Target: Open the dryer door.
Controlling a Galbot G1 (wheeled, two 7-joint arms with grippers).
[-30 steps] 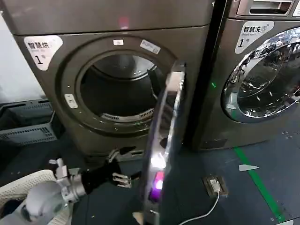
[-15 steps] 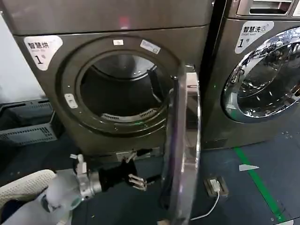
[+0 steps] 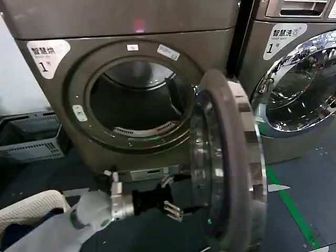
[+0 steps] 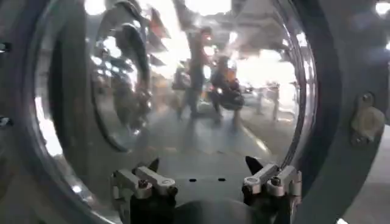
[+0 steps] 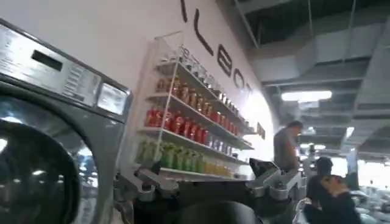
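The round grey dryer door with glass window (image 3: 227, 168) stands swung out from the dark drum opening (image 3: 134, 100). The left pincer (image 3: 176, 211) is spread wide, empty, just beside its inner face

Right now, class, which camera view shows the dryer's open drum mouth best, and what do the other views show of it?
The head view: the whole round drum opening faces the camera, with the swung-out dryer door beside it and the left gripper low by the door. The left wrist view looks at the door's glass, not the drum. The right wrist view faces elsewhere.
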